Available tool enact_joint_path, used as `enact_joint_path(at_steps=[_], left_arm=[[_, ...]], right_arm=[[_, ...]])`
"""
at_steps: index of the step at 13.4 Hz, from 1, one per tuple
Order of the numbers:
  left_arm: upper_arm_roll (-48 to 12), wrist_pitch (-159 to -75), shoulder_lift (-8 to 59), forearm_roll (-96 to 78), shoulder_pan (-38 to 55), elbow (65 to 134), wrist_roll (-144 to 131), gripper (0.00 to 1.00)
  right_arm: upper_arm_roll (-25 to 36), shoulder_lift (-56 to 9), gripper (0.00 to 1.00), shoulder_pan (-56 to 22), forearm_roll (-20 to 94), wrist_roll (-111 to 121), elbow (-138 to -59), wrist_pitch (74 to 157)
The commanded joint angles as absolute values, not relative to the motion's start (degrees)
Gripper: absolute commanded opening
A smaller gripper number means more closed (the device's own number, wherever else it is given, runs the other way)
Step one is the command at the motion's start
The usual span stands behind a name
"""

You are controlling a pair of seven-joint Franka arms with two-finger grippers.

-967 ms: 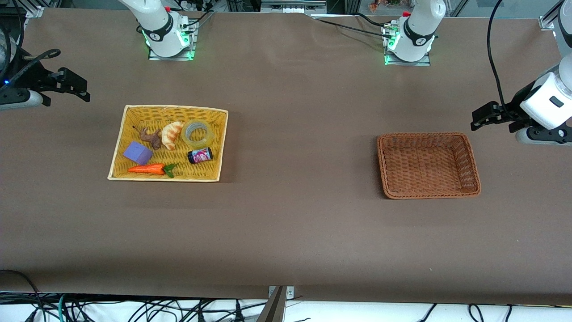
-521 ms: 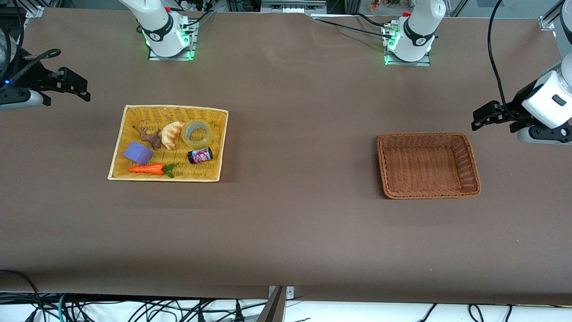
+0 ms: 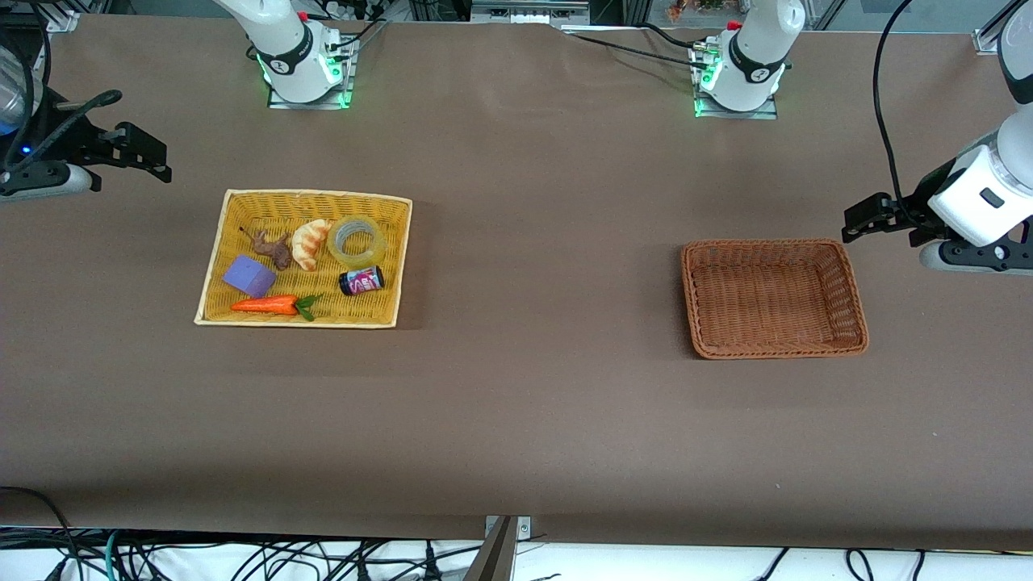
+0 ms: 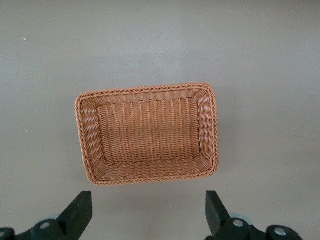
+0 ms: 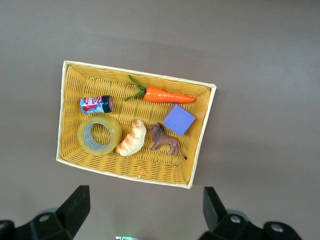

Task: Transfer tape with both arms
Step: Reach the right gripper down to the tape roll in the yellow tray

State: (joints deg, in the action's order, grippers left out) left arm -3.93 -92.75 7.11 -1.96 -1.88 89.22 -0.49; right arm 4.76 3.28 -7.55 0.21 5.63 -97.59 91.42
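I'm working in a robotics lab. Two white arm bases (image 3: 303,68) are bolted to metal plates along the top of the frame, green lights glowing at their feet. A brown cloth (image 3: 516,420) covers the long bench, aluminium framing (image 3: 60,20) shows in the upper left corner, and loose cables (image 3: 242,557) tangle along the bottom edge.

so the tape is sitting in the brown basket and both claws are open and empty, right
Not quite. The tape lies in the yellow basket, beside the croissant; the brown basket holds nothing, as the front view and left wrist view show. The left claw and right claw are indeed open and empty.
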Motion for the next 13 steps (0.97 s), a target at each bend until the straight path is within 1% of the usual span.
enact_joint_path(at_steps=[1,6,7,10,13], left_arm=[[-3.78,-92.9,8.44,-4.57,-2.46,87.36,0.0,1.0],[-4.04,-92.9,8.17,-4.39,-2.29,87.28,0.0,1.0],[-3.96,-92.9,8.17,-4.39,-2.29,87.28,0.0,1.0],[-4.04,-92.81,8.09,-4.39,-2.29,87.19,0.0,1.0],[-4.04,-92.81,8.0,-4.39,-2.2,87.28,0.09,1.0]], right_arm=[[4.22,9.56,1.0,-7.47,0.53,5.62,-107.89,98.76],[-0.69,8.18,1.0,-7.73,0.53,1.25,-113.02,105.02],[-2.18,7.04,1.0,-7.73,0.61,-0.77,-114.33,106.42],[-6.93,4.58,1.0,-7.73,0.62,-4.64,-120.92,115.99],[-8.52,0.54,1.0,-7.73,0.61,-5.98,-122.78,119.78]])
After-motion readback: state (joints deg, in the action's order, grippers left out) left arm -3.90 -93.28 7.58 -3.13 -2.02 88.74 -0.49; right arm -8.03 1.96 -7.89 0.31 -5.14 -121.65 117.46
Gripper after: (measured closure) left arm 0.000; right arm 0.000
